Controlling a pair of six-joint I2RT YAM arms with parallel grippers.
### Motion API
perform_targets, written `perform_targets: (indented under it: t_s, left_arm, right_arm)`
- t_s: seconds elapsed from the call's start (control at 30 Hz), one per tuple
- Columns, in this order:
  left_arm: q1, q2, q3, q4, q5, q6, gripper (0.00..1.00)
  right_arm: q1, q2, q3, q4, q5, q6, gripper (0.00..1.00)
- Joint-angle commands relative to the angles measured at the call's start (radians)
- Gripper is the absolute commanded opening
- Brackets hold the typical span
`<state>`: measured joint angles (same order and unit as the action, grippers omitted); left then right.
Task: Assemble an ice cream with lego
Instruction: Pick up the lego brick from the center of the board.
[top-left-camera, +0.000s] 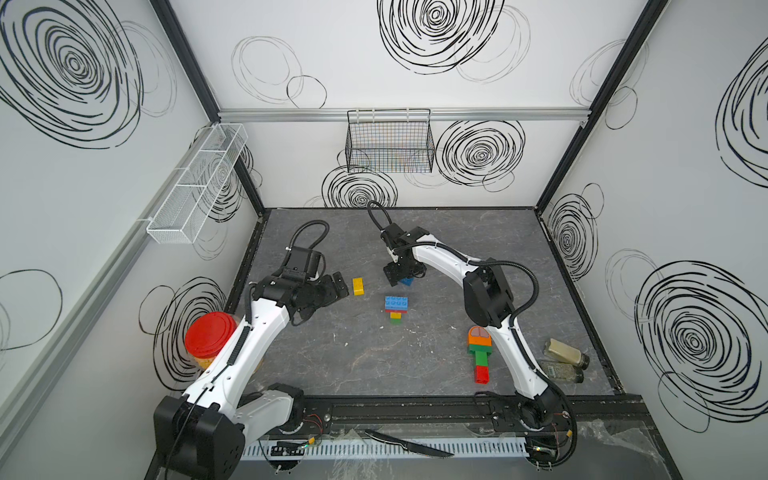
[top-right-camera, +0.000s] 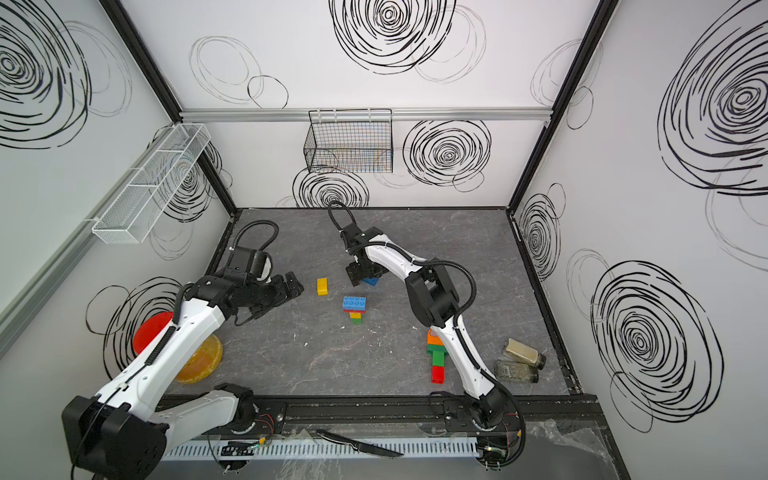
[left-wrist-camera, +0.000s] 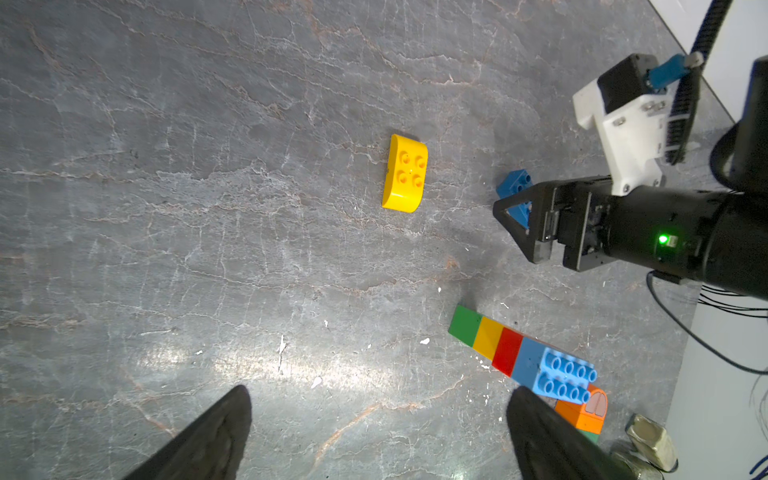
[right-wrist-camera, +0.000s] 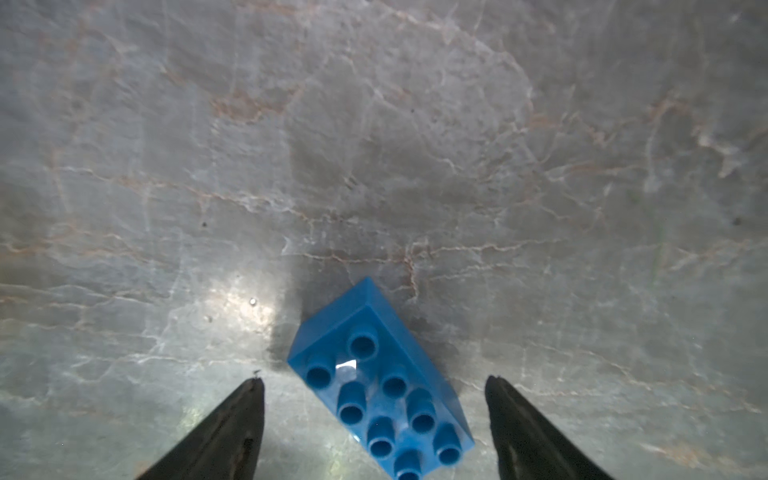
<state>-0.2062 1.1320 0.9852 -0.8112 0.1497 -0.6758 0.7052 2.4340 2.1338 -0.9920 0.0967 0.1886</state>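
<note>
A blue oblong lego brick (right-wrist-camera: 380, 390) lies studs-up on the grey table. My right gripper (right-wrist-camera: 375, 379) straddles it, open, with a gap between each finger and the brick; in a top view the gripper (top-left-camera: 401, 276) covers most of the brick (top-left-camera: 408, 281). A yellow rounded brick (top-left-camera: 358, 286) lies loose to the left, also visible in the left wrist view (left-wrist-camera: 405, 172). A stack of blue, red, yellow and green bricks (top-left-camera: 396, 308) stands mid-table. My left gripper (left-wrist-camera: 379, 390) is open and empty, just left of the yellow brick (top-right-camera: 322, 286).
A built piece with an orange dome, green and red bricks (top-left-camera: 480, 353) lies beside the right arm. Two spice bottles (top-left-camera: 567, 353) lie at the right edge. A red-lidded jar (top-left-camera: 210, 338) stands at the left, and a knife (top-left-camera: 409, 444) lies on the front rail.
</note>
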Motion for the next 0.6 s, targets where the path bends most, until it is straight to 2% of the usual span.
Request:
perform_targets:
  t_s: [0.0,0.17,0.57]
  left_arm:
    - [0.013,-0.021,-0.014,0.012,0.002,0.009,0.99]
    - [0.013,-0.025,-0.022,0.012,0.002,-0.001,0.99]
    - [0.011,-0.023,-0.028,0.017,0.002,-0.008,0.99]
  right_arm:
    - [-0.033,-0.026,-0.042,-0.031,0.04,0.05,0.83]
    - [-0.084,-0.091,-0.127,0.001,0.03,0.114,0.8]
    - [-0.078,-0.068,-0.075,0.011,-0.019,0.062,0.78]
